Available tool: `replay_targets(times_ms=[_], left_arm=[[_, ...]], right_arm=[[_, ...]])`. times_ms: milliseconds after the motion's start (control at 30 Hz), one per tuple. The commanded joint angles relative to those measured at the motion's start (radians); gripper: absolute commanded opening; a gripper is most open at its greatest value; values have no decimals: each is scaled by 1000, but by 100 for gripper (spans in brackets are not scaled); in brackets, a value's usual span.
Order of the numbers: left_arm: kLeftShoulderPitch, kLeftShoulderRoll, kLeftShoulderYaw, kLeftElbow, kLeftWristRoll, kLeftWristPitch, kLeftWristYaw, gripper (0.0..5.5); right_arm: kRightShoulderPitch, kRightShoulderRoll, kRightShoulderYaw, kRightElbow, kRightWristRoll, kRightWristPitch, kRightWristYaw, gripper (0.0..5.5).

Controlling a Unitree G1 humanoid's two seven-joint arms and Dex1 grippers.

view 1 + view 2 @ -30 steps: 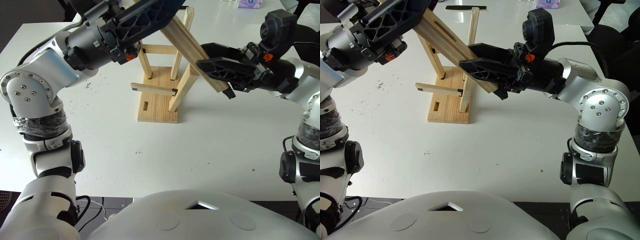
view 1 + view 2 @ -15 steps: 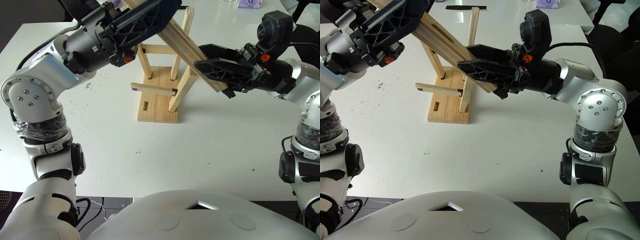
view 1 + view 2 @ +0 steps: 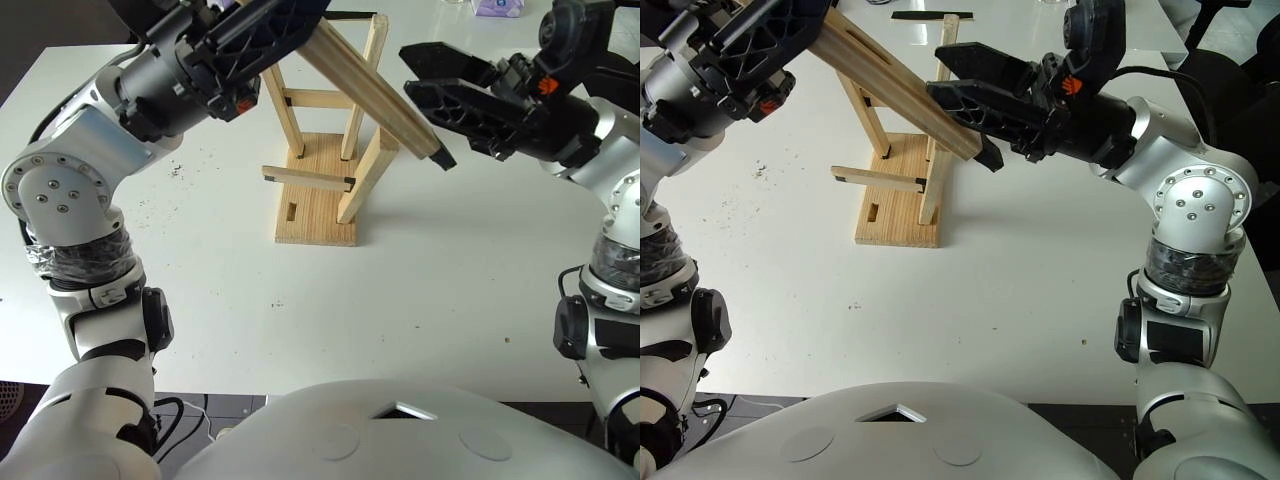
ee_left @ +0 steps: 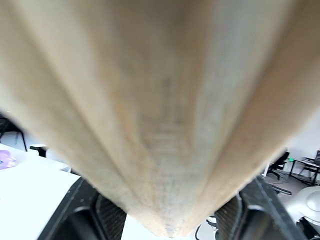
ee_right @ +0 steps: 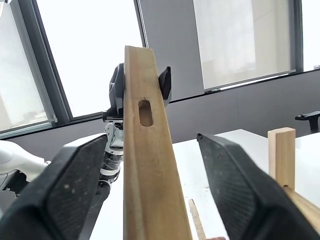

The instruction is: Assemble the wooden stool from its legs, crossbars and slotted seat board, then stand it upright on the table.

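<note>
Left pincer (image 3: 268, 28) was clamped on the upper end of a slotted board (image 3: 375, 95), which sloped down just past the fingertips of the open right pincer (image 3: 412, 72); beneath, legs (image 3: 357, 192) and crossbars (image 3: 305, 177) stood on a base (image 3: 318, 228) on the tabletop (image 3: 430, 280)

The two head eyes are looking forward and down over the white counter (image 3: 450, 300), sharing the pale wooden stool frame (image 3: 352, 195) and the long slotted wooden board (image 3: 375, 95). The left wrist camera is sitting almost against that board, while the right wrist camera is sighting along it toward the black left tool (image 5: 140, 86).
</note>
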Motion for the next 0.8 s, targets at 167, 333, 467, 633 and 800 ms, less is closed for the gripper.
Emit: replay_targets(times_ms=[167, 333, 467, 633, 800], left_arm=[[-36, 186, 147, 67, 284, -179, -131, 206], [124, 344, 197, 85, 469, -266, -336, 206], [271, 381, 201, 133, 627, -369, -422, 206], [420, 325, 186, 201, 749, -463, -435, 206], [548, 220, 114, 187, 808, -498, -413, 206]], right_arm=[[-48, 31, -111, 62, -55, -114, -178, 367], [-17, 52, -115, 66, -146, -208, -215, 367], [-12, 50, -105, 82, -192, -241, -204, 367], [-33, 41, -87, 123, -251, -267, -184, 367], [-50, 55, -55, 175, -307, -294, -161, 367]])
